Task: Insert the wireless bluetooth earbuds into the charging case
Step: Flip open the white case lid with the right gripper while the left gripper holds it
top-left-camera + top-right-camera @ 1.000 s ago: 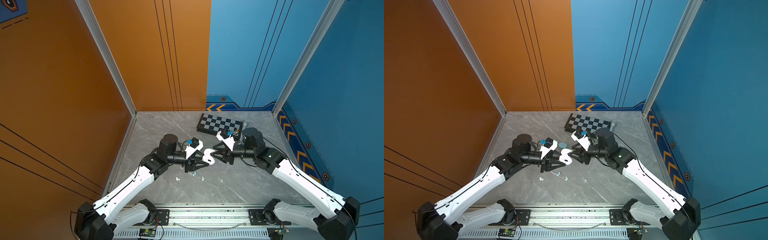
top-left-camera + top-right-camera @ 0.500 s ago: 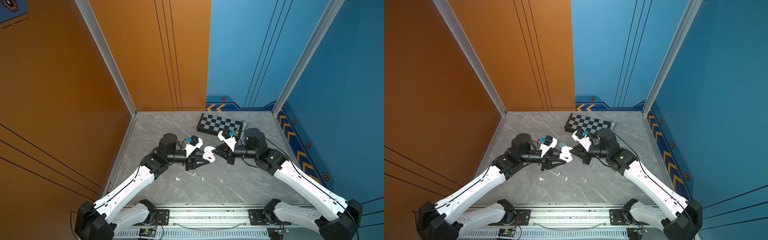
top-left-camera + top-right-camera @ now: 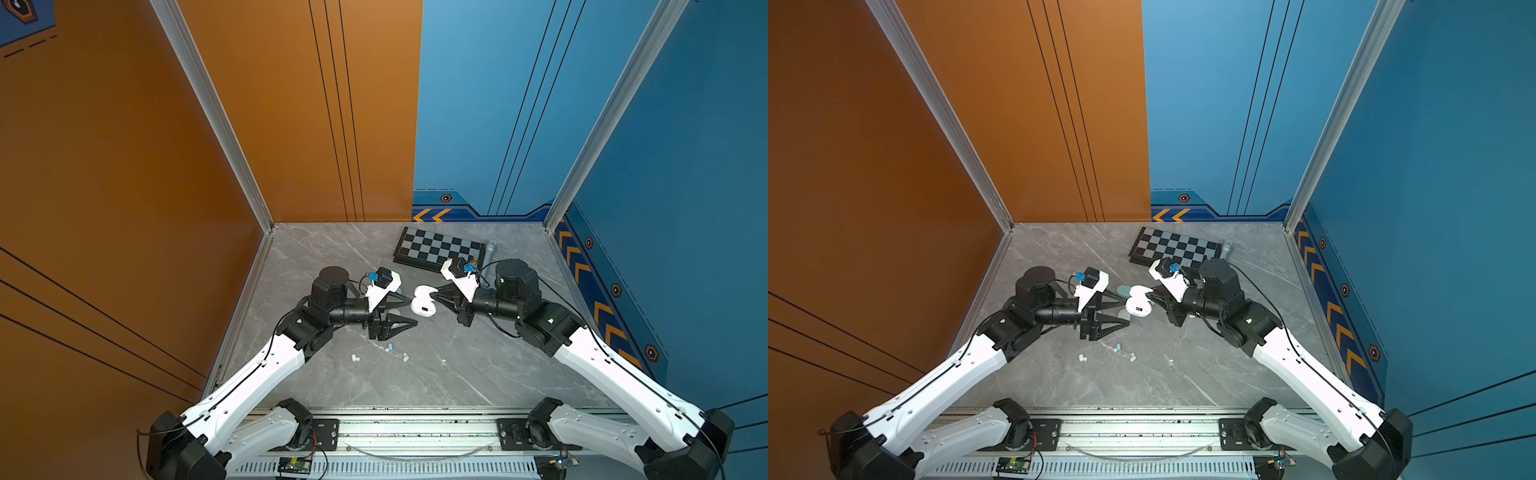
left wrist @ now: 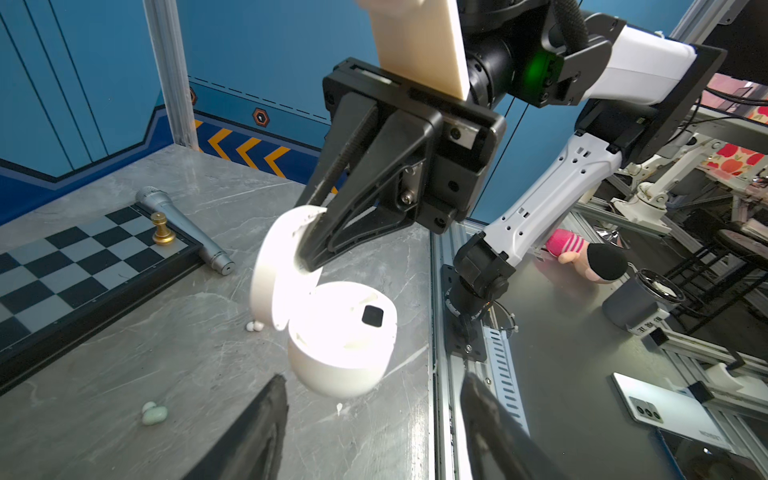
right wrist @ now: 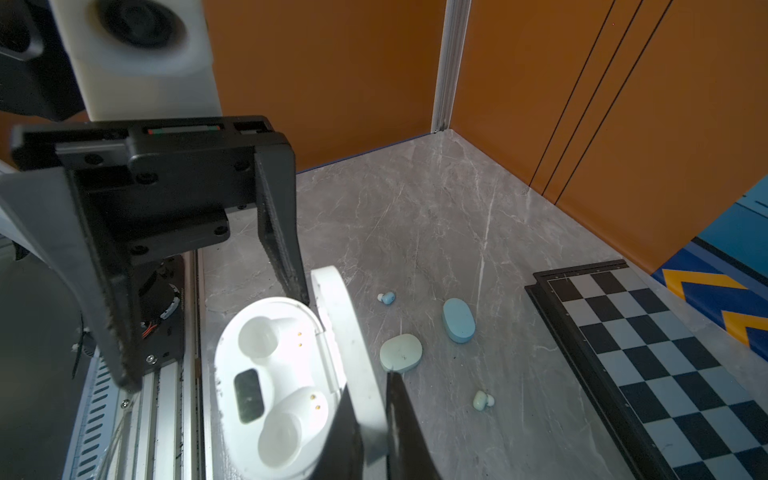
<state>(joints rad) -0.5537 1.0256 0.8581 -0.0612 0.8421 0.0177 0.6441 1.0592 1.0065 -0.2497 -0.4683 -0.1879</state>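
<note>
A white charging case point(image 3: 424, 302) point(image 3: 1139, 304) is open, and both sockets point(image 5: 266, 374) show empty. My right gripper point(image 5: 368, 386) point(image 3: 434, 296) is shut on its raised lid point(image 4: 272, 270). My left gripper point(image 4: 374, 377) point(image 3: 409, 309) is open, with its fingers point(image 5: 282, 249) standing on either side of the case body without touching it. Several loose earbuds lie on the table in front of the left gripper: a white earbud point(image 3: 355, 357) and light blue earbuds point(image 3: 390, 347) point(image 3: 405, 356). A blue earbud point(image 5: 387, 297) and a pale green earbud point(image 5: 483, 400) lie beyond the case.
A shut blue case point(image 5: 458, 320) and a shut pale green case point(image 5: 401, 352) lie by the white one. A chessboard point(image 3: 438, 249) with a gold chess piece point(image 4: 162, 228) and a grey microphone point(image 4: 183, 224) sit at the back right. Walls enclose the grey table point(image 3: 457, 374).
My right gripper has shut on the case lid. My left gripper, which held the case body before, has opened and let it go.
</note>
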